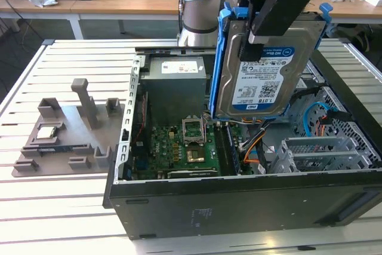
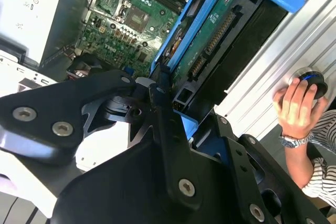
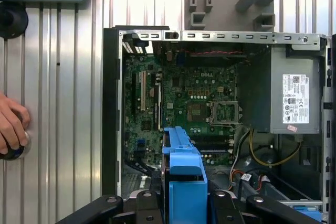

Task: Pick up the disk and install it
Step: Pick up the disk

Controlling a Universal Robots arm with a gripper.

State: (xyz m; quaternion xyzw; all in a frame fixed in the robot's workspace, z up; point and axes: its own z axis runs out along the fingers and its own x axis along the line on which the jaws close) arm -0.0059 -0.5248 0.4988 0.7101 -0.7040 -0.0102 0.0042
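My jaws pinch the disk by its upper edge and hold it upright, clear of any surface, above the open computer case. Below the disk lies the green motherboard, with the grey power supply beside it. A person's hand rests on a knob at the counter edge.

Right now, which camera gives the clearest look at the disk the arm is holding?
The exterior view: the disk hangs upright above the open computer case, label facing the camera. The first wrist view catches just its blue bracket edge-on; the second shows its green circuit board and connectors too.
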